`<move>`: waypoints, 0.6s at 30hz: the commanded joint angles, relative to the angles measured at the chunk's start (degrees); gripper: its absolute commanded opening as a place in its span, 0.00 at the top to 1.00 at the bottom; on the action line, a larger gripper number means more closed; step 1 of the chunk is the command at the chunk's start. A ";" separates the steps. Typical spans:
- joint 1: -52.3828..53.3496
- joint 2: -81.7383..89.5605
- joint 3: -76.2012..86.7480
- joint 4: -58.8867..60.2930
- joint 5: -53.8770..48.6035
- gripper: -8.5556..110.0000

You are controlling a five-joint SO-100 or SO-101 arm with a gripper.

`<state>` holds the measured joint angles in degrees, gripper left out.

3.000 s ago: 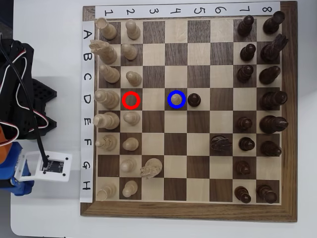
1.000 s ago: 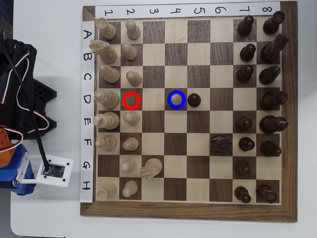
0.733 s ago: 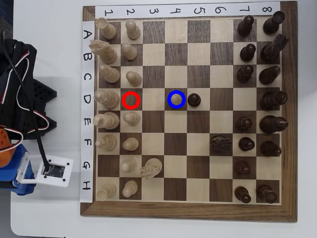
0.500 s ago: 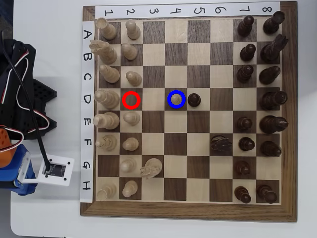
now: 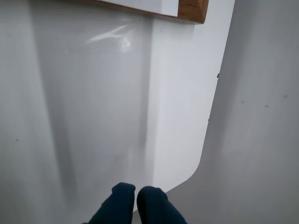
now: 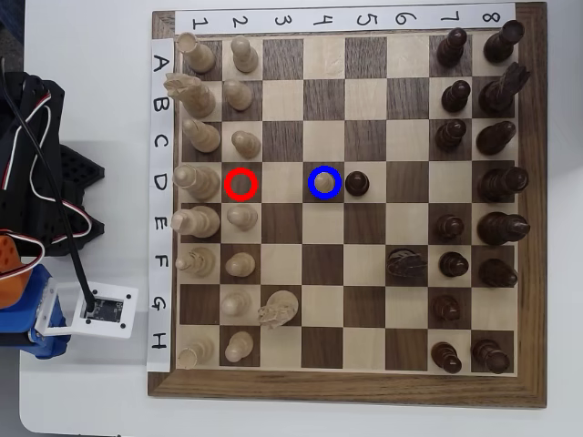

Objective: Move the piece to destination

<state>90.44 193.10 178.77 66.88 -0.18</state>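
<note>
Filling most of the overhead view, the chessboard (image 6: 346, 387) lies beside the arm (image 6: 36, 137), which is parked off its left edge. In the wrist view the gripper (image 5: 136, 192) hangs over bare white table (image 5: 93, 116), tips pressed together, holding nothing. The piece (image 6: 324, 181) stands on the destination (image 6: 311, 195), just beside a dark pawn (image 6: 357, 182). Any careless sweep across the board could topple the tall pale pieces (image 6: 189, 177) near the arm, or nudge the piece off its square.
</note>
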 commanded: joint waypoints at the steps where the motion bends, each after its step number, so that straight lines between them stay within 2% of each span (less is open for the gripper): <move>1: -1.32 3.34 0.09 -3.16 -0.88 0.93; 18: -1.23 3.34 0.09 -3.16 -0.44 0.93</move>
<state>90.44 193.10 178.77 66.88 -0.18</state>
